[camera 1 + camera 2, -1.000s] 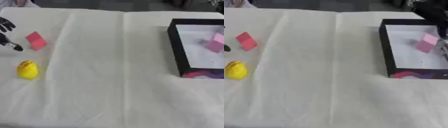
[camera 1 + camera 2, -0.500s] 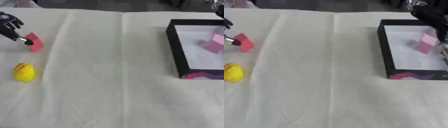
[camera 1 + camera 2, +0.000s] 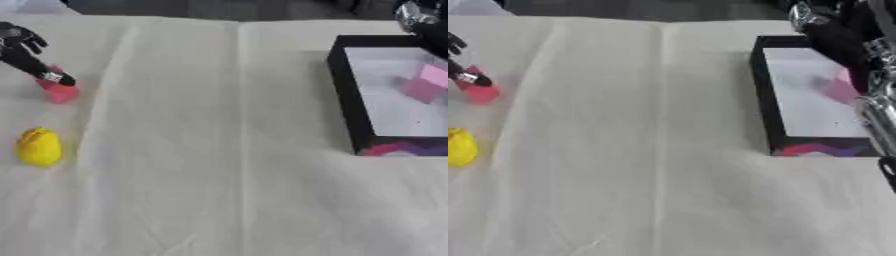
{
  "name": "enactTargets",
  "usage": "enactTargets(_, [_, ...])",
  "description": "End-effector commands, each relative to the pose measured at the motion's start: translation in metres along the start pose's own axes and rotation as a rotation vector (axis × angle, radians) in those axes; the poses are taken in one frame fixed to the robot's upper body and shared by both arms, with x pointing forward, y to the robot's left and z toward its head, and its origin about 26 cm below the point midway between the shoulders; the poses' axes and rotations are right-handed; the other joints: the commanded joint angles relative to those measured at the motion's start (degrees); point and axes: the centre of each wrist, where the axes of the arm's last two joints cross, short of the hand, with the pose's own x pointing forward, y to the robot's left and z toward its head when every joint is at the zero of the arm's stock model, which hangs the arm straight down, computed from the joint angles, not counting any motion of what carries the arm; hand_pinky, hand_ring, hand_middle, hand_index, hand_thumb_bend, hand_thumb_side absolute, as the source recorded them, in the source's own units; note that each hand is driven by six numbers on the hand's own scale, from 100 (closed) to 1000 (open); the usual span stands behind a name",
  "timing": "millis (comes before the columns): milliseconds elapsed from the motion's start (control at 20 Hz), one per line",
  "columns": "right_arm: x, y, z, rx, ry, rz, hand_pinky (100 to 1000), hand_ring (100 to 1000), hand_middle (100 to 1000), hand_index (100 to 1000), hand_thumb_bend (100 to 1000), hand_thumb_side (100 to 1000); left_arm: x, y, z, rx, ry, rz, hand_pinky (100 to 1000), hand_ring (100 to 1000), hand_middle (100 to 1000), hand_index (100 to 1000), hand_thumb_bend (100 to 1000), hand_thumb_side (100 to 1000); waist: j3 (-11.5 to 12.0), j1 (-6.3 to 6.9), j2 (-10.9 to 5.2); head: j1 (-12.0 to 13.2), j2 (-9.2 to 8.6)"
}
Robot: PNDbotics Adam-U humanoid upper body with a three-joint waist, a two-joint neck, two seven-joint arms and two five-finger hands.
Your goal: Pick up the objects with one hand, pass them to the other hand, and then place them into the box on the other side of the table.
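Where the white-clothed counter [image 3: 219, 150] meets its left edge, a small pink block [image 3: 59, 92] lies behind a yellow egg-shaped toy [image 3: 38, 146]. Reaching in from the left, the left hand [image 3: 26, 52] touches the block's top with outstretched, unclenched fingers.

The left hand [image 3: 26, 52] has advanced from beside the red block [image 3: 59, 91] to contact it, one fingertip [image 3: 63, 78] resting on top.

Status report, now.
Left robot hand fingers on red block, grip unclear. Right arm over box; hand visible. Yellow object waiting. Nothing in the way.
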Motion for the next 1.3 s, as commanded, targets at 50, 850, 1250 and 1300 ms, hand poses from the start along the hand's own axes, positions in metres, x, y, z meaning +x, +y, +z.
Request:
enactTargets(50, [0.008,-0.002,-0.002,0.004,-0.030,0.012,924,896,847,1000,109,283,-0.004,0.015,0.005,0.061,0.017,0.012,978,876,793,884,789,305,-0.3,0.03,-0.87,0.4,-0.81])
enactTargets(850, [0.005,-0.003,-0.002,-0.017,-0.020,0.016,937,897,850,1000,107,289,-0.016,0.018,0.006,-0.060,0.033,-0.019,998,896,811,877,713,222,-0.4,-0.10,-0.67,0.0,-0.67])
enactTargets(1250, [0.004,-0.003,-0.001,-0.021,-0.015,0.017,939,897,862,1000,108,294,-0.025,0.017,0.006,-0.064,0.057,-0.028,995,894,808,868,610,173,-0.4,-0.11,-0.58,0.3,-0.81])
enactTargets(1300, [0.004,-0.003,-0.001,-0.022,-0.015,0.016,940,897,863,1000,108,294,-0.025,0.016,0.006,-0.061,0.057,-0.027,994,894,807,866,603,173,-0.4,-0.14,-0.53,0.4,-0.86])
